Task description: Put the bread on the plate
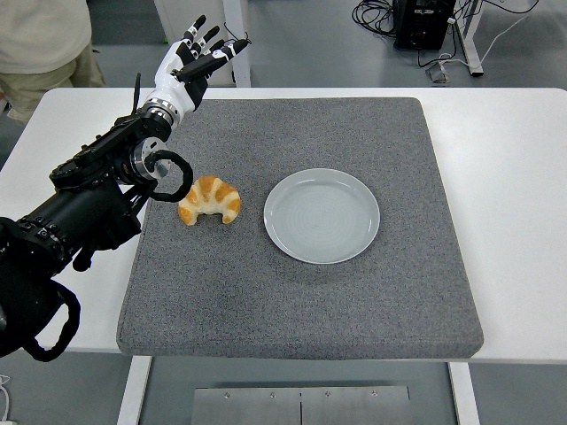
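On a white table (505, 177) covered by a grey felt mat (301, 292), seen from the head camera, a croissant-shaped piece of bread (210, 200) lay at the mat's left side, just beside a pale grey-blue plate (322, 215) that sat near the mat's middle. The bread did not touch the plate; a strip of bare mat showed between them. The robot's left hand (192, 64), white with black finger joints, was raised above the mat's far left corner, well apart from the bread, its fingers spread and holding nothing. Its black left arm (97, 190) reached in from the left edge, with a loop of black cable (170, 176) hanging at the wrist just beside the bread. A person (40, 44) in beige clothing stood at the top left, behind the table. Cables (381, 13) lay on the floor beyond.
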